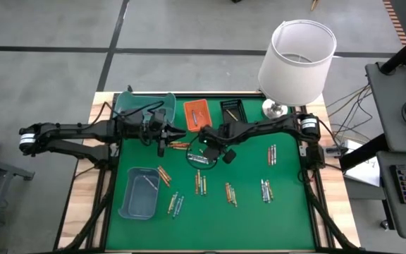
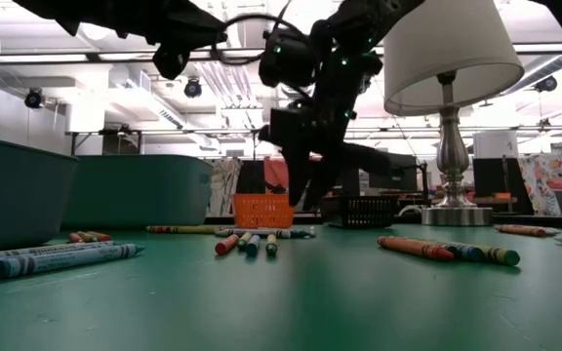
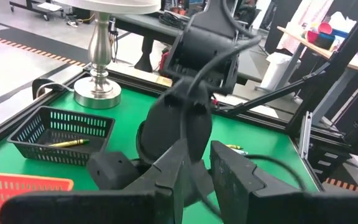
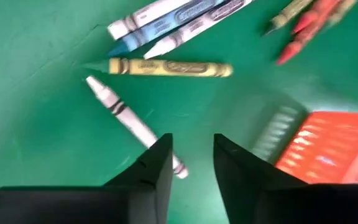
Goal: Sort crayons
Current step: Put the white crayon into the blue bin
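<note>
Crayons [image 1: 200, 182] sit scattered mid-frame on the mat, light, stiff, rolly, so pinch mid-body; right gripper [image 4: 191, 163] hangs empty, jaws apart over a white crayon [image 4: 129, 119]; left gripper [image 1: 162, 134] can't tell.

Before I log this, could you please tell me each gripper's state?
Left gripper: jaws slightly apart, nothing visibly held.
Right gripper: jaws open, empty, above a white crayon.

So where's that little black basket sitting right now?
In the high view the black basket sits at the table's far edge, between the orange tray and the lamp; the left wrist view shows one crayon inside.
</note>
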`<state>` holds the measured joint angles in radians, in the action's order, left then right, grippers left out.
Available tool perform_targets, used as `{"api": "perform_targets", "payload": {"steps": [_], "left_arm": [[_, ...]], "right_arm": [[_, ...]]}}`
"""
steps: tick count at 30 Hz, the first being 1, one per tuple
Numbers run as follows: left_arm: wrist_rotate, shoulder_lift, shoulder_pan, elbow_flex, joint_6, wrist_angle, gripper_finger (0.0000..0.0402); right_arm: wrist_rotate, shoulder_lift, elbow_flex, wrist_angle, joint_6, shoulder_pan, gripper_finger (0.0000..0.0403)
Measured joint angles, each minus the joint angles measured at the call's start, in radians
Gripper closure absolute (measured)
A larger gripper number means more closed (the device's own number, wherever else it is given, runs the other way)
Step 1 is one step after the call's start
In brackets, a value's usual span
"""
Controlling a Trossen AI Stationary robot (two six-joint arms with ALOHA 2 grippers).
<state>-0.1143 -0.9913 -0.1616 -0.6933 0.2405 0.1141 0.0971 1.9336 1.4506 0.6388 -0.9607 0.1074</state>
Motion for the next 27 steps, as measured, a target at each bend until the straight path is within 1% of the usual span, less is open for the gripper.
{"api": "perform_targets", "payload": {"steps": [4,8,18,27], "left_arm": [[0.0,0.0,0.0,0.0,-0.003,0.001,0.0346],[0.0,0.0,0.0,0.0,-0.004,0.001,0.0346],[0.0,0.0,0.0,0.0,-0.019,0.003,0.0346],[0.0,0.0,0.0,0.0,-0.019,0.005,0.0346]], "right_arm": [[0.0,0.026,0.0,0.009,0.0,0.0,0.0264],[0.0,0.032,0.0,0.007,-0.005,0.0,0.0258],[0.0,0.032,0.0,0.012,-0.061,0.003,0.0276],[0.0,0.032,0.0,0.031,-0.073,0.003,0.029]]}}
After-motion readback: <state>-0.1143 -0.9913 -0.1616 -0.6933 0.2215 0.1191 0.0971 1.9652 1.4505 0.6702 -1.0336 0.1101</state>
